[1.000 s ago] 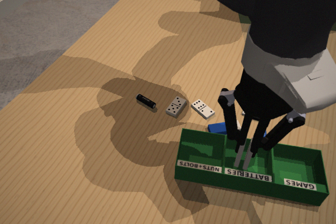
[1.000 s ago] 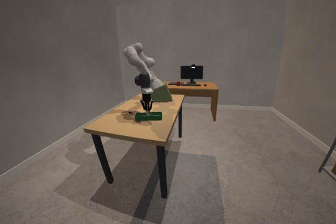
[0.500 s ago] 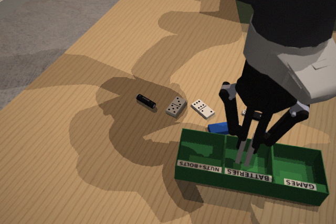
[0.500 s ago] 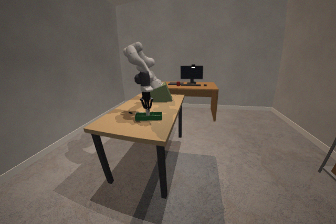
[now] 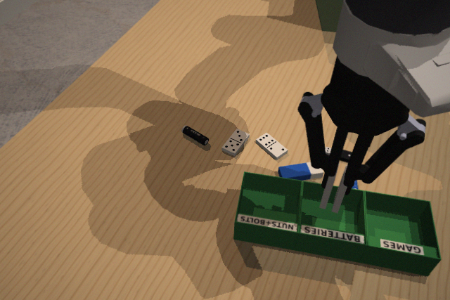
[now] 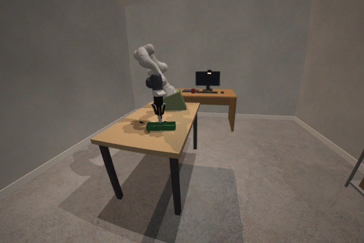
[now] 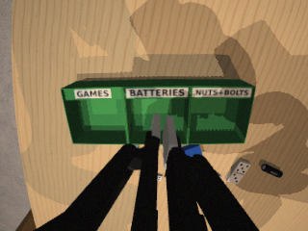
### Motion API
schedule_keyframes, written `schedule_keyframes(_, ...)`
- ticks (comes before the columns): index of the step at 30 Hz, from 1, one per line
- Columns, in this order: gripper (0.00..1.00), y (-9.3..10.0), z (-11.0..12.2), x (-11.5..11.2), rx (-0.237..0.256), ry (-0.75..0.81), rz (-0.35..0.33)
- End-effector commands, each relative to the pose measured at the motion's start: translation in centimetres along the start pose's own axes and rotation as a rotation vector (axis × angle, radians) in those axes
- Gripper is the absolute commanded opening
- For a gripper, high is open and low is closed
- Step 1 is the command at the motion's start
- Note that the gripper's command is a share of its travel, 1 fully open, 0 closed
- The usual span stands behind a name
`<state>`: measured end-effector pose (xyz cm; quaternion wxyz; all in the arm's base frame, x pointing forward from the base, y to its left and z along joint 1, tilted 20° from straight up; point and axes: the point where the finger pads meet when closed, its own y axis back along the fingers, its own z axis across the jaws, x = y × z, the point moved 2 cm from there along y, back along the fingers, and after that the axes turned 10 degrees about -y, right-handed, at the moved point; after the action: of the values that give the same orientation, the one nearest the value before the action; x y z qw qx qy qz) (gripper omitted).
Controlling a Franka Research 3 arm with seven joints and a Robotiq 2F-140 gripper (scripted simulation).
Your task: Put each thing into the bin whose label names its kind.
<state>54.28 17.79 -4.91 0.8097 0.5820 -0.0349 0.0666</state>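
A green bin has three compartments, labelled GAMES, BATTERIES and NUTS+BOLTS; I see nothing lying in them. My gripper points down over the BATTERIES compartment, its fingers shut with a narrow bare gap. A black battery lies on the table. Beside it lie a greyish domino and a white domino. A blue and white eraser lies behind the bin. A black thing is partly hidden by the fingers.
The black thing's metal plug and a blue thing show only in part behind the gripper and bin. A green slanted block stands by the arm's base. A desk with a monitor is farther back.
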Motion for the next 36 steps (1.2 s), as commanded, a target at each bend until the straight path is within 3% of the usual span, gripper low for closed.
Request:
schedule_keyframes(1, 0.05, 1.5, 0.2, -0.1, -0.005, 0.008, -0.006)
schedule_keyframes(15, 0.05, 1.7, 0.2, -0.1, -0.005, 0.008, -0.006)
schedule_keyframes(33, 0.05, 1.7, -7.3, -2.9, -0.005, 0.008, -0.006)
schedule_keyframes(36, 0.05, 1.7, -7.7, -3.1, -0.005, 0.008, -0.006)
